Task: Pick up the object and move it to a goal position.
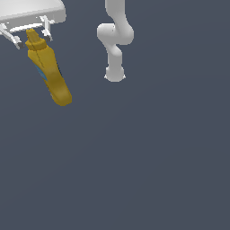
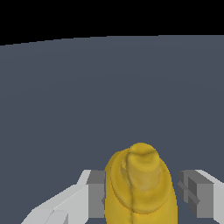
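Bottle (image 1: 48, 72) hangs neck-up from the gripper (image 1: 30, 39) at the exterior view's upper left. The wrist view shows one pad touching, the other w/ a gap – can't tell if it's truly pinched. Risk: hold sits near the cap, body slants – a quick move could swing it loose.

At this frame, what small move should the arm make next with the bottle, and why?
Probably keep the gripper closed on the mustard-yellow bottle and carry it on toward the goal. In the wrist view the bottle sits between the fingers, but a gap shows on one side, so the grasp does not look firm. The bottle is hanging from the gripper; no goal marker is visible.
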Motion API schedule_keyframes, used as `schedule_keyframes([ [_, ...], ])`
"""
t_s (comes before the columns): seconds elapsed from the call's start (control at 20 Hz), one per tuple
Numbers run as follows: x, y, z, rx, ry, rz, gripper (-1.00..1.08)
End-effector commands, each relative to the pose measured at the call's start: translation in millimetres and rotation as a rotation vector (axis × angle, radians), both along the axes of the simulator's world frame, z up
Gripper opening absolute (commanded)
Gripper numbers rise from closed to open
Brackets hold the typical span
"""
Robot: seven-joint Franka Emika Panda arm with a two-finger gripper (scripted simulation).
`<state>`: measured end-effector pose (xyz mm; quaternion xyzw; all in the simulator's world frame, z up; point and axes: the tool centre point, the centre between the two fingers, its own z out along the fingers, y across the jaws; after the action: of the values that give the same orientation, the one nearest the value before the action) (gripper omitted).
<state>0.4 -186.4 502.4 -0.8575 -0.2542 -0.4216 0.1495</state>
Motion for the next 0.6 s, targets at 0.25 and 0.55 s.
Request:
schedule_keyframes([
  [0.25, -3, -29, 31, 0.028, -0.085, 0.052, -1.00],
  [0.55, -4, -41, 40, 0.042, -0.112, 0.071, -1.00],
])
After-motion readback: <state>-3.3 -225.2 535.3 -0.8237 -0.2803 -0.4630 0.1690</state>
